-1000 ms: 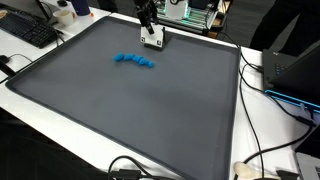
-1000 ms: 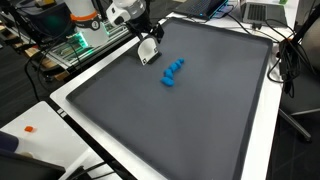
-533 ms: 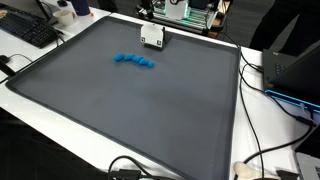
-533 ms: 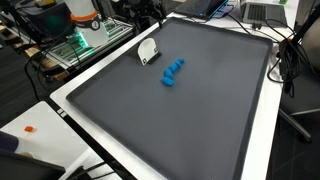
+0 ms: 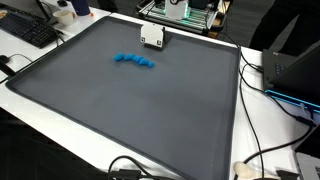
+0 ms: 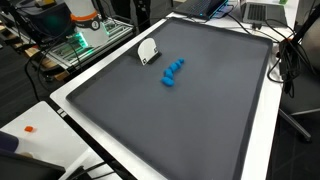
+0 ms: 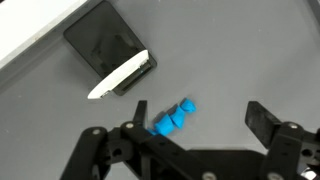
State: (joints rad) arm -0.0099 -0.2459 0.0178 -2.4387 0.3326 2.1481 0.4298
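A string of small blue pieces (image 5: 134, 61) (image 6: 173, 72) lies on the dark grey mat (image 5: 130, 115) (image 6: 190, 125). Close by, near the mat's far edge, stands a small white and black object (image 5: 152, 38) (image 6: 148, 52). In the wrist view, high above the mat, my gripper (image 7: 197, 108) is open with nothing between its fingers. The blue pieces (image 7: 172, 119) show just inside the left finger (image 7: 139, 110), and the white and black object (image 7: 112, 64) lies beyond them. Only one exterior view shows the gripper.
The mat covers a white table (image 5: 262, 120). A keyboard (image 5: 30, 30) and cables (image 5: 262, 162) sit around it, a laptop (image 6: 262, 12) beyond one corner, and a rack of electronics (image 6: 85, 42) past the edge near the white and black object.
The arm has risen from just above the white and black object and left one exterior view. That object and the blue pieces have stayed in place.
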